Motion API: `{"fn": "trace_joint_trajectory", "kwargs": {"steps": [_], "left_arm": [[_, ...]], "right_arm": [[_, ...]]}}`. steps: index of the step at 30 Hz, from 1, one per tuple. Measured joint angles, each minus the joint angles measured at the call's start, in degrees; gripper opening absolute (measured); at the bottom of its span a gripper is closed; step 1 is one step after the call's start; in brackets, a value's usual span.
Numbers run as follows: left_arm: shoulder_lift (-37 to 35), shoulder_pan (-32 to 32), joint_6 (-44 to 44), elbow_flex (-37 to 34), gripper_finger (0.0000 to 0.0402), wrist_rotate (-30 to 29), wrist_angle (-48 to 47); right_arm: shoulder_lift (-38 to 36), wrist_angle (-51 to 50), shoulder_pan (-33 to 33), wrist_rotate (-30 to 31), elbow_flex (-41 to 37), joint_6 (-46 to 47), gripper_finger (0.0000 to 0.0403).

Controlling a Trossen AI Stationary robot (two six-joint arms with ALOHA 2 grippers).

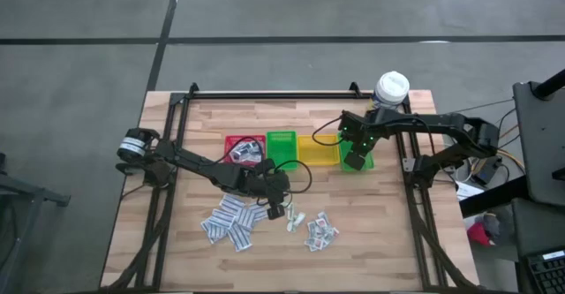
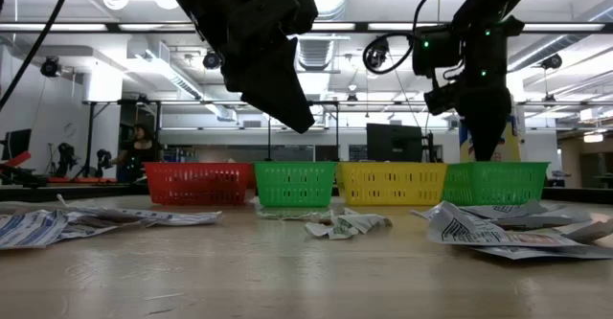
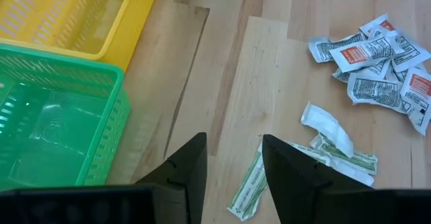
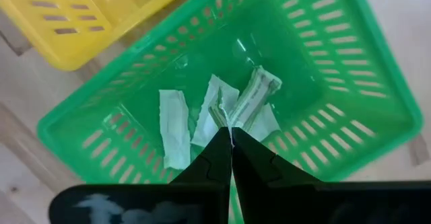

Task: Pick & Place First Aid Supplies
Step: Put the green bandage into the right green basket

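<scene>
- We see the first aid supplies (image 1: 231,222) as small flat white paper packets, lying loose on the near half of the wooden bench (image 1: 388,232).
- One heap on the left carries grey-blue print; a smaller heap (image 3: 380,66) on the right shows black text and red-orange patches.
- Between them lie crumpled strips with green print (image 3: 337,146).
- More strips (image 4: 222,113), white and pale green, lie inside the right-most green bin (image 4: 350,83).
- The left end effector (image 3: 232,173) hangs above the green-printed strips, fingers parted and holding nothing.
- The right end effector (image 4: 231,150) hangs over that green bin, fingers pressed together on a thin strip.
- Red (image 1: 243,148), green (image 1: 282,148) and yellow (image 1: 318,151) bins stand in a row with it.
</scene>
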Motion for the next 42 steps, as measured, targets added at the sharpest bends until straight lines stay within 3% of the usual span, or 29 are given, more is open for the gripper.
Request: {"fn": "trace_joint_trajectory", "kwargs": {"steps": [12, 20, 26, 31, 42], "left_arm": [[0.0, 0.0, 0.5, 0.0, 0.0138, 0.0, 0.0], [0.0, 0.0, 0.7, 0.0, 0.0138, 0.0, 0.3], [0.0, 0.0, 1.5, 0.0, 0.0138, 0.0, 0.2], [0.0, -0.1, 1.6, 0.0, 0.0138, 0.0, 0.2], [0.5, -0.8, 3.5, -0.9, 0.0138, 0.2, 0.2]], "right_arm": [[1.4, 1.2, 0.0, -0.3, 0.0, -4.2, 0.0013], [1.6, 1.7, 0.0, -1.9, 0.0, -4.7, 0.0084], [1.4, -2.1, 0.0, 4.3, 2.0, -4.3, 0.0117], [0.9, -8.8, 0.0, 8.3, 6.4, -2.2, 0.0119], [-10.5, -11.5, 6.5, 1.0, 6.7, 1.6, 0.0098]]}}
